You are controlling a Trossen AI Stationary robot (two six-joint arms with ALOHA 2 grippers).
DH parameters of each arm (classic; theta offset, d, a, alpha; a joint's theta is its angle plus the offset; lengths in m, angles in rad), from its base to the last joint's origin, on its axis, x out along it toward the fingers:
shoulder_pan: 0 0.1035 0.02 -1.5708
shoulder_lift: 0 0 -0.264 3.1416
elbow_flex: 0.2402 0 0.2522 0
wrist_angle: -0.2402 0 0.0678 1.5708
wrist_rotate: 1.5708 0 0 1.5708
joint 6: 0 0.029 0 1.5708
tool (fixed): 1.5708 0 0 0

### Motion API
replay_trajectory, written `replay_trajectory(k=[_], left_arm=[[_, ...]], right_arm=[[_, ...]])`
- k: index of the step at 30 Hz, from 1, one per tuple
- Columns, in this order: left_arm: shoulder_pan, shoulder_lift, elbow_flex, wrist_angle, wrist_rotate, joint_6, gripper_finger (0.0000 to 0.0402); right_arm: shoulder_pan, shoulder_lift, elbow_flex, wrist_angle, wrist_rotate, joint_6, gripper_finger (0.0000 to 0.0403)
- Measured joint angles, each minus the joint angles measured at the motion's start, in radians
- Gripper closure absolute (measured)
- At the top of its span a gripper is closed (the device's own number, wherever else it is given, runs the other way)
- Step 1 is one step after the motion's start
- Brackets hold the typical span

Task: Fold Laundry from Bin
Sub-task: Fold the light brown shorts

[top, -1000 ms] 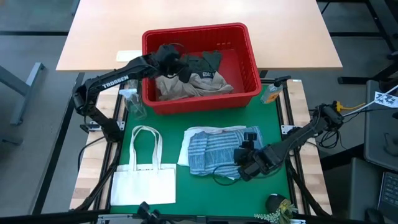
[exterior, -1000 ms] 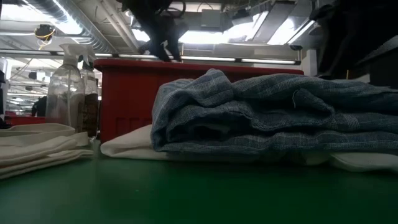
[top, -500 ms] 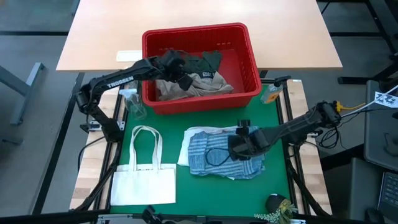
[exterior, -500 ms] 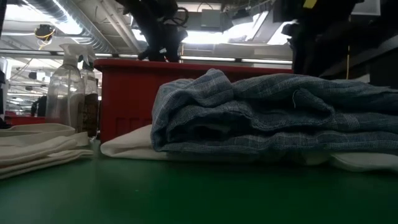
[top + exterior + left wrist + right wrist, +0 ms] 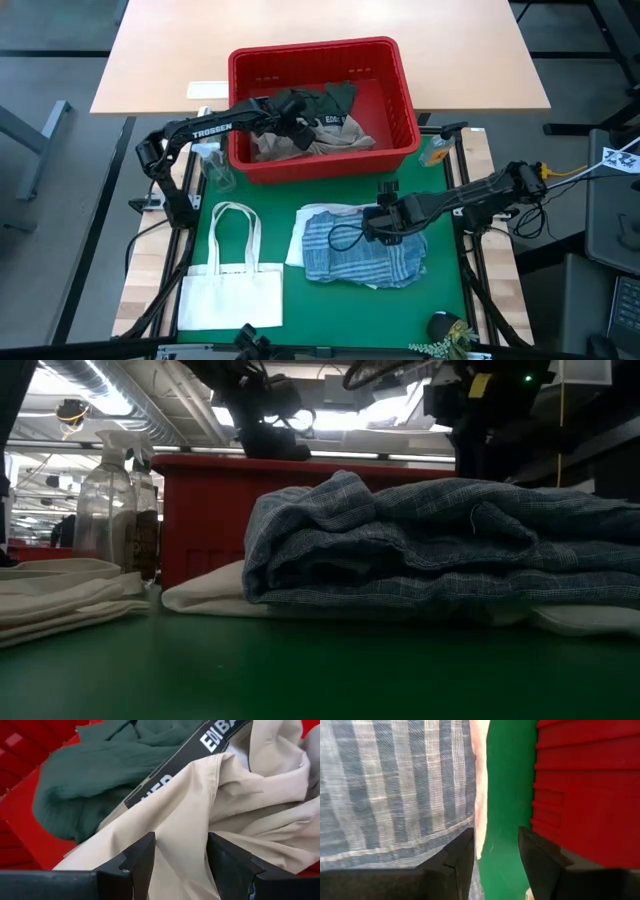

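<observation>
Beige garment (image 5: 210, 815) lies crumpled in the red bin (image 5: 400, 75), w/ a dark green piece (image 5: 100, 775) beside it and a dark band w/ white lettering across both. Left gripper (image 5: 181, 851) hangs just over the beige cloth, fingers apart, nothing between them; prob. lined up to pinch a fold and lift it out.

Out on the green mat (image 5: 445, 270), a blue-and-white striped piece (image 5: 350, 255) sits folded on top of a white one (image 5: 318, 213), near the bin's front wall. Right gripper (image 5: 372, 222) hovers at the stack's bin-side edge, fingers apart, holding nothing.

White tote bag (image 5: 232, 290) lies flat to the stack's left; spray bottle (image 5: 212, 165) stands by the bin's corner.
</observation>
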Motion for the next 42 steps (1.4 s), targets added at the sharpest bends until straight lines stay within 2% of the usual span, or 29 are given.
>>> replay_trajectory(k=[3, 5, 12, 15, 18, 24, 29, 34, 42], left_arm=[[0.0, 0.004, 0.0, 0.0, 0.009, -0.001, 0.0239], [-0.004, 0.004, 0.0, 0.001, 0.009, 0.0, 0.0261], [-0.008, 0.004, 0.0, 0.003, 0.021, -0.003, 0.0389], [-0.008, -0.004, 0.007, 0.017, 0.038, -0.006, 0.0393], [-0.016, -0.006, 0.074, 0.003, 0.043, -0.007, 0.0397], [-0.043, -0.007, 0.302, -0.011, 0.043, 0.0, 0.0399], [-0.071, -0.009, 0.501, -0.018, 0.042, 0.025, 0.0399], [-0.107, -0.009, 0.675, -0.017, 0.04, 0.052, 0.04], [-0.177, -0.01, 0.851, 0.058, 0.039, 0.053, 0.0401]], right_arm=[[-0.015, 0.0, 0.0, -0.01, 0.002, -0.008, 0.0249], [-0.021, -0.003, 0.0, -0.042, 0.009, -0.008, 0.0249], [-0.018, -0.105, -0.007, -0.123, 0.066, 0.046, 0.0249], [-0.018, -0.194, -0.025, -0.123, 0.067, 0.054, 0.0249], [-0.018, -0.291, -0.05, -0.116, 0.067, 0.055, 0.0249], [-0.018, -0.473, -0.084, -0.08, 0.097, 0.097, 0.0249], [-0.018, -0.591, -0.085, -0.015, 0.194, 0.098, 0.0249], [-0.018, -0.662, -0.085, 0.088, 0.308, 0.094, 0.0249], [-0.018, -0.687, -0.084, 0.251, 0.301, -0.036, 0.0249]])
